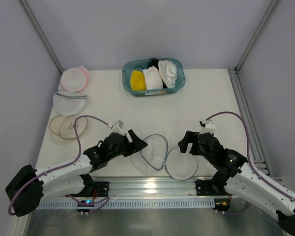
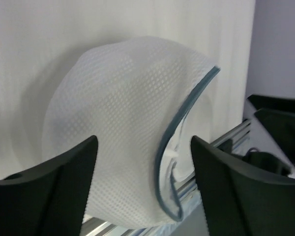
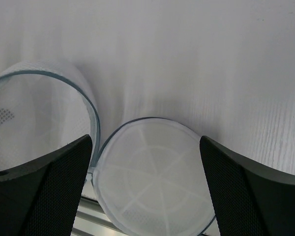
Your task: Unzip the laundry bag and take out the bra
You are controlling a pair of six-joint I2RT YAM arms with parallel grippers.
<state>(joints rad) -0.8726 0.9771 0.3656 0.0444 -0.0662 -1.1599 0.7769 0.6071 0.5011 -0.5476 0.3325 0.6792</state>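
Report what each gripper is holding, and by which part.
Nothing is held. The left gripper and the right gripper are both wide open, and neither is closed on the unzipped laundry bag in front of them.

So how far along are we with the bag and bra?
Done: the bag lies unzipped, halves splayed, both seemingly empty. A crumpled white garment, likely the bra, sits in the basket. In hand: nothing; left tool and right tool are open. Left: apparently nothing.

All three views | we can read no text, label, brand or number | laundry bag [image 1: 182,164] mesh unmarked
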